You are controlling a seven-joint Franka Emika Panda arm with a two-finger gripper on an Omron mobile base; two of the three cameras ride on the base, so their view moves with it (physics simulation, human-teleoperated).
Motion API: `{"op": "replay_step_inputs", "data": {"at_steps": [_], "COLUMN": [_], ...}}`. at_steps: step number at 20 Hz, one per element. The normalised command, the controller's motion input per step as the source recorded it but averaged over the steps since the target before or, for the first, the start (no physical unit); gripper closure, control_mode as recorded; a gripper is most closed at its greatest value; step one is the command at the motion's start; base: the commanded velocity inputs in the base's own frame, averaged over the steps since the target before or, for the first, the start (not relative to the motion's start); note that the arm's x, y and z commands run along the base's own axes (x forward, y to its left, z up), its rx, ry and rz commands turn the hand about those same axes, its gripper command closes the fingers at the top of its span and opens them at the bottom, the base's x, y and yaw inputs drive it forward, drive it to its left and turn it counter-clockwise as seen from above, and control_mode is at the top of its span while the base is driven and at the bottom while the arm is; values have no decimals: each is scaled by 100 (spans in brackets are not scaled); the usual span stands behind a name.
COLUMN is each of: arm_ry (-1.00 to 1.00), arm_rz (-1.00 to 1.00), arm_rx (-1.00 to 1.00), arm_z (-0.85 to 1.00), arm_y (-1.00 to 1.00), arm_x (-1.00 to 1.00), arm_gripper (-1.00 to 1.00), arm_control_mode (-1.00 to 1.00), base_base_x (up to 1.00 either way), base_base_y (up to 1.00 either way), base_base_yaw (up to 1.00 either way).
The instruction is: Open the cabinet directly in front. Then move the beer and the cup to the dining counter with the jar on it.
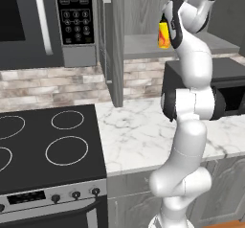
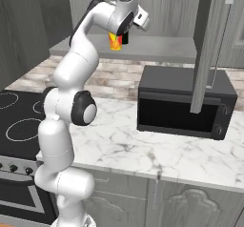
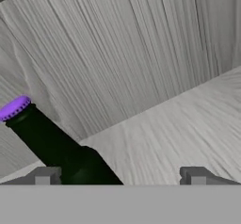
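Since the grey wood-grain cabinet (image 2: 209, 45) stands open, that step looks done; the dark glass beer bottle (image 3: 61, 152) and flame-marked yellow cup (image 1: 163, 35) remain on its shelf, the bottle between the fingers of the released hand (image 3: 120, 175), ungrasped.

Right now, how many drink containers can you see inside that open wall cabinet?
2. A yellow cup stands on the cabinet shelf, partly behind the robot's arm. A dark beer bottle with a purple cap leans across the hand's close-up view. Others may be hidden behind the arm.
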Motion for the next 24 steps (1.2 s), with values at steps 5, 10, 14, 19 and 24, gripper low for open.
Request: {"op": "replay_step_inputs", "data": {"at_steps": [5, 10, 14, 19, 24], "arm_ry": [0, 0, 0, 2, 5], "arm_rz": [1, 4, 4, 4, 3], "arm_rx": [0, 0, 0, -1, -5], "arm_z": [-16, -2, -1, -9, -29], "arm_y": [0, 9, 21, 17, 0], "arm_x": [-25, -8, -1, 0, -4], "arm_gripper": [-100, -100, -100, -100, -100], "arm_control_mode": [-100, -100, -100, -100, -100], "base_base_x": [0, 0, 0, 0, 0], "base_base_y": [0, 0, 0, 0, 0], "base_base_yaw": [0, 0, 0, 0, 0]}}
